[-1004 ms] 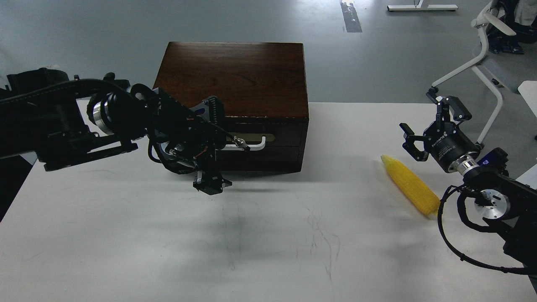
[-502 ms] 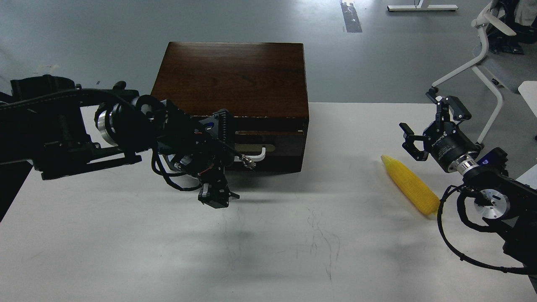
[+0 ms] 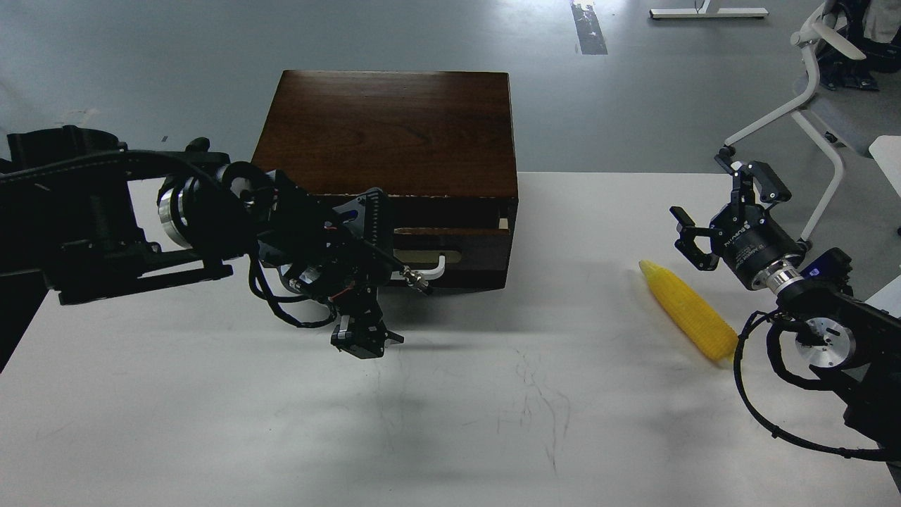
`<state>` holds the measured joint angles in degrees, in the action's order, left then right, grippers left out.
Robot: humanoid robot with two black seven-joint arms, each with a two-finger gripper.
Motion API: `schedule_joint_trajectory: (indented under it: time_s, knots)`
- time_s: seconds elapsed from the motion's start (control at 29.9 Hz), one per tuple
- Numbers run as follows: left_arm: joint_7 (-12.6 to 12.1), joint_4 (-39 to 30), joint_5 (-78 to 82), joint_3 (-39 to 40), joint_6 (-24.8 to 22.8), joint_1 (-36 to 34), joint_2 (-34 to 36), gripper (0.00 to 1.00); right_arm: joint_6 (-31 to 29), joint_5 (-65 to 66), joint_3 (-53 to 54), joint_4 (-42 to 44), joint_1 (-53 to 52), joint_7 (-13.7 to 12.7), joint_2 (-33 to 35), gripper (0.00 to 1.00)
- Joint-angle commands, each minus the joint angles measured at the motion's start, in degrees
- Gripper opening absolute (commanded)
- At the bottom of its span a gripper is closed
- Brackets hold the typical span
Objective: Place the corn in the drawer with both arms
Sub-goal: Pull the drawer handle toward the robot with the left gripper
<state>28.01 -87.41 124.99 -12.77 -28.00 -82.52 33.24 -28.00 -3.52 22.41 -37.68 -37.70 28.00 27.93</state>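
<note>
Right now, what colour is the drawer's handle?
White; the handle shows best in the head view, partly behind the left claw.

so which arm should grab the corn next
Right. The right gripper is open and sits just above the corn on the table's right side, while the left gripper is busy at the drawer's handle.

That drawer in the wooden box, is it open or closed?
Partly open. The drawer front sits forward of the box, with a dark gap and a pale inner side showing above it. The left gripper is at its white handle.
</note>
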Motion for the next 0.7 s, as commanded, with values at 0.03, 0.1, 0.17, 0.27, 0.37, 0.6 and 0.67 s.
schedule_joint_trajectory:
  time_s: [0.03,0.1,0.17,0.27,0.37,0.6,0.67]
  knots:
    - [-0.01,-2.41,0.01,0.11,0.0,-0.01,1.03,0.98,0.0,0.0,0.0,0.06,0.0,0.0,0.01,1.0]
    - [-0.01,-3.73,0.01,0.11,0.0,0.07,1.74,0.98,0.0,0.0,0.0,0.06,0.0,0.0,0.01,1.0]
    - [-0.01,-4.87,0.01,0.11,0.0,0.07,1.91,0.98,0.0,0.0,0.0,-0.03,0.0,0.0,-0.07,1.0]
    - [-0.01,-5.84,0.01,0.11,0.0,0.07,2.26,0.98,0.0,0.0,0.0,0.06,0.0,0.0,0.01,1.0]
    - [-0.01,-5.93,0.01,0.2,0.0,-0.01,2.53,0.98,0.0,0.0,0.0,-0.03,0.0,0.0,-0.07,1.0]
    - [-0.01,-6.54,0.01,0.2,0.0,-0.28,2.79,0.98,0.0,0.0,0.0,0.06,0.0,0.0,0.01,1.0]
    - [-0.01,-7.07,0.01,0.2,0.0,-0.36,2.79,0.98,0.0,0.0,0.0,0.15,0.0,0.0,-0.07,1.0]
